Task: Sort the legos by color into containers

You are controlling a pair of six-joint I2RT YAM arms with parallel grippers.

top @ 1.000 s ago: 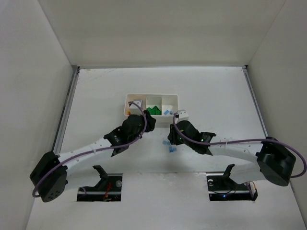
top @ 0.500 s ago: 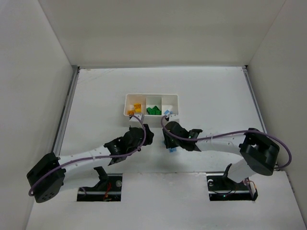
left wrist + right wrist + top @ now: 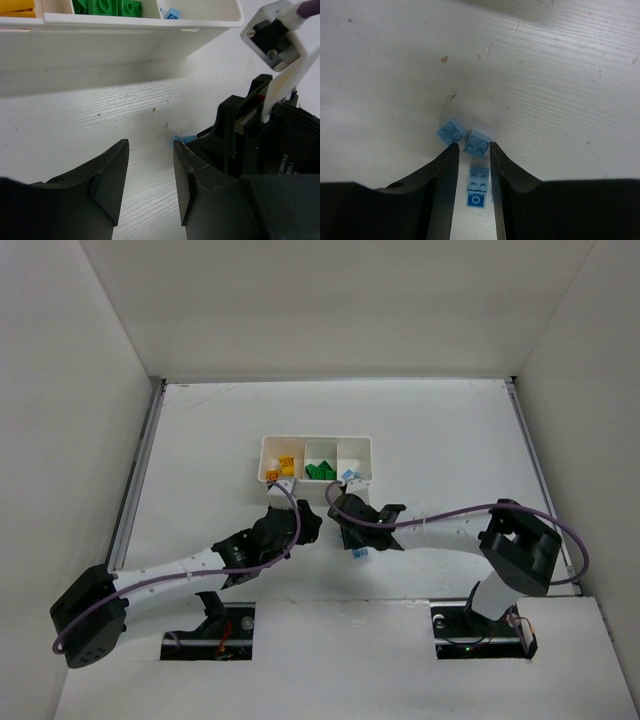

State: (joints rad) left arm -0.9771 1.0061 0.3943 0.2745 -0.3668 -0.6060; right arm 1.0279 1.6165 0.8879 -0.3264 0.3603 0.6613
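Observation:
The white tray (image 3: 315, 444) (image 3: 125, 21) holds yellow-orange legos (image 3: 285, 466) in its left compartment, green ones (image 3: 320, 471) (image 3: 105, 6) in the middle and a light blue one (image 3: 349, 474) (image 3: 171, 12) on the right. Several light blue legos (image 3: 358, 553) lie on the table in front of it. My right gripper (image 3: 350, 532) (image 3: 473, 146) hangs low over them, open by a narrow gap. One blue brick (image 3: 477, 143) sits at its tips, another (image 3: 480, 178) lies between the fingers, and a further one (image 3: 451, 131) lies just left. My left gripper (image 3: 300, 525) (image 3: 150, 147) is open over bare table.
In the left wrist view the right gripper's black body (image 3: 260, 140) stands close on the right, with a blue brick (image 3: 185, 139) peeking out beside it. White walls enclose the table on three sides, and a metal rail (image 3: 135, 480) runs along the left edge.
My left gripper has drawn back from the tray's left compartment toward the near side. My right gripper has come down over the blue bricks.

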